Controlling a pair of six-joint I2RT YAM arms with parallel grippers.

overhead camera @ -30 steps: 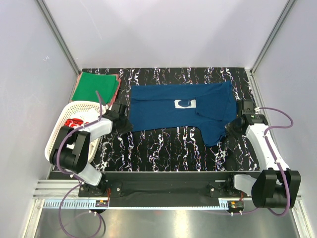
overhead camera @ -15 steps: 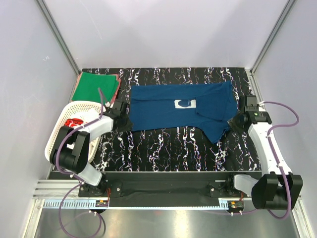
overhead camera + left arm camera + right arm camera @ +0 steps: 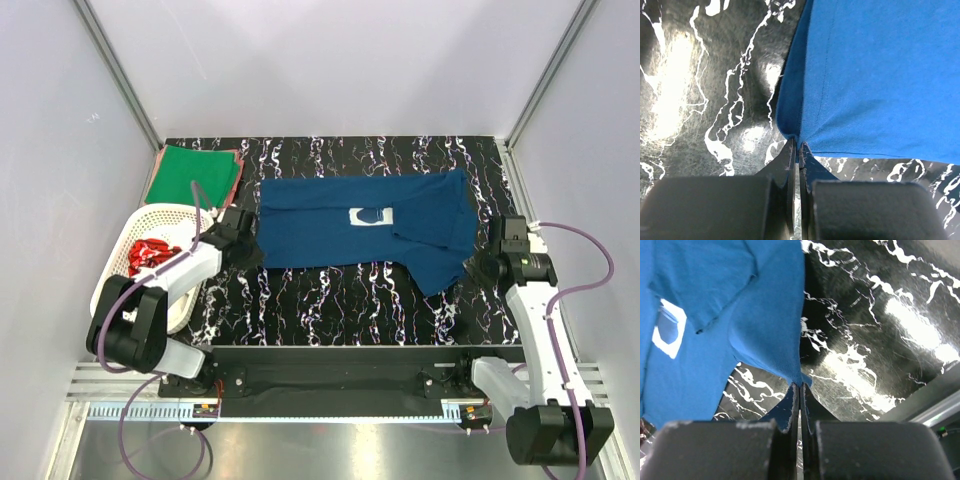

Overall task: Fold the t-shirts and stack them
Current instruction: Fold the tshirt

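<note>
Cloth — navy t-shirt spread on table | left jaws pinch its corner | right jaws pinch another corner

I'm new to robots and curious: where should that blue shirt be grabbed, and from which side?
By its near corners, coming in low from the near side. The blue shirt lies flat, so only its edges offer a pinchable fold; the left gripper and right gripper each pinch one such corner.
</note>
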